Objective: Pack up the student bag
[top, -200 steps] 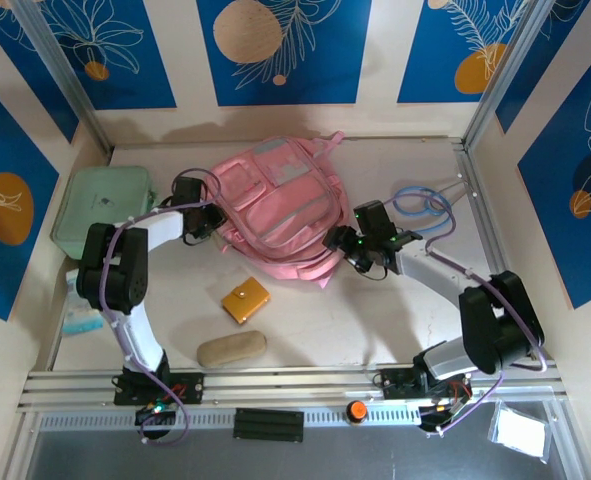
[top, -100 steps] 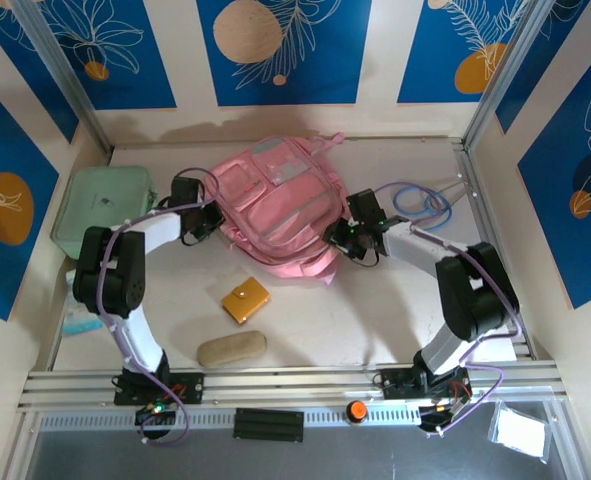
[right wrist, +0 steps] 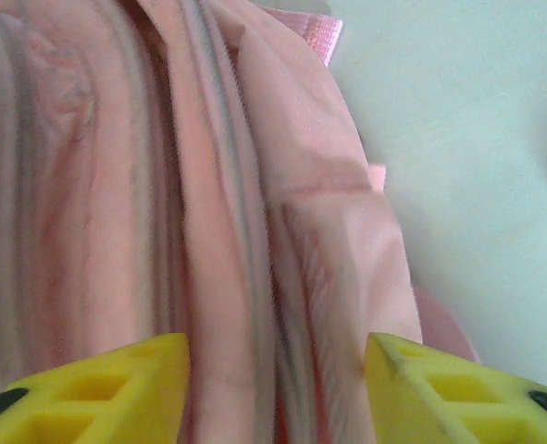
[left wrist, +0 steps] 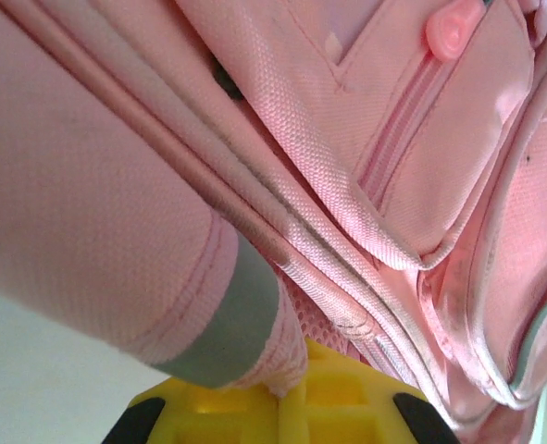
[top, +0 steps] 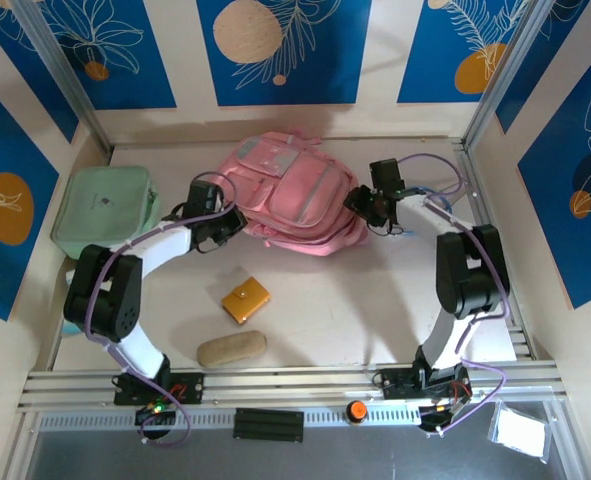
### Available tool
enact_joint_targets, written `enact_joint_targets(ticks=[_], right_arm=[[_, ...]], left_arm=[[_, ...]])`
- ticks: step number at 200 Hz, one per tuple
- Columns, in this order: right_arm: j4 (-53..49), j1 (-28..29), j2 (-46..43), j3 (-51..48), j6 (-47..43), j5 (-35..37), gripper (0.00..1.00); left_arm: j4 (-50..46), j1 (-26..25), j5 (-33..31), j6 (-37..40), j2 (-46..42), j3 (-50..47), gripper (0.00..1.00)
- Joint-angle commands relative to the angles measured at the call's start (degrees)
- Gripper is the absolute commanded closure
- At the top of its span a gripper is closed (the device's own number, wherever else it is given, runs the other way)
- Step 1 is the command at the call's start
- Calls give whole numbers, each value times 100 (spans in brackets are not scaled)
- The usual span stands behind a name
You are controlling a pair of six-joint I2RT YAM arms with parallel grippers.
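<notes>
Pink fabric, a grey-edged fold, sits pinched in the left gripper (left wrist: 282,407): jaws fully closed on it, at the near-left corner of the student bag (top: 297,195). Right gripper (right wrist: 278,370): yellow fingers (right wrist: 97,384) stand apart w/ a bunched side seam of the bag between them; can't tell whether they bite or merely straddle it.

Bag lies flat, front pockets up, at back-centre of the table (top: 375,300), one arm at each side. No pocket seen open; the zip w/ the pink puller (left wrist: 453,26) looks closed. Packing not begun, in my judgement: orange box (top: 246,299) and beige pouch (top: 232,348) lie well apart on the near side, mint case (top: 105,210) off to the left.

Risks:
- Left hold is on a thin trim fold, so a pull may slip it out, or drag the whole bag.
- Right hold is unconfirmed; if loose, a spreading move opens nothing.
- Bag is soft, so it may sag & shift under load.
</notes>
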Motion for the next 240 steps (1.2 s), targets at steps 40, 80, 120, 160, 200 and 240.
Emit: enact_joint_targets(ticks=[40,80,120,160,200,240], right_arm=[[-890,1072,-1695,-570,-385,675,44],[-269,2844,-1589,-766,-874,1018,56],[-164,3499,-647,-153,-1172,1220,66],[-71,3547,20,290,-1040,1481,68],[-328,3483,606,881,-810,2027,68],[-885,3357,1063,1453,-399,2545,69]], left_arm=[[896,-324,324,-403,-163,229,100],[824,-431,270,-256,-244,303,100],[800,-449,345,-231,-350,259,100],[747,-456,463,-185,-458,248,100],[694,-457,573,-129,-492,255,100],[644,-457,666,-79,-511,281,100]])
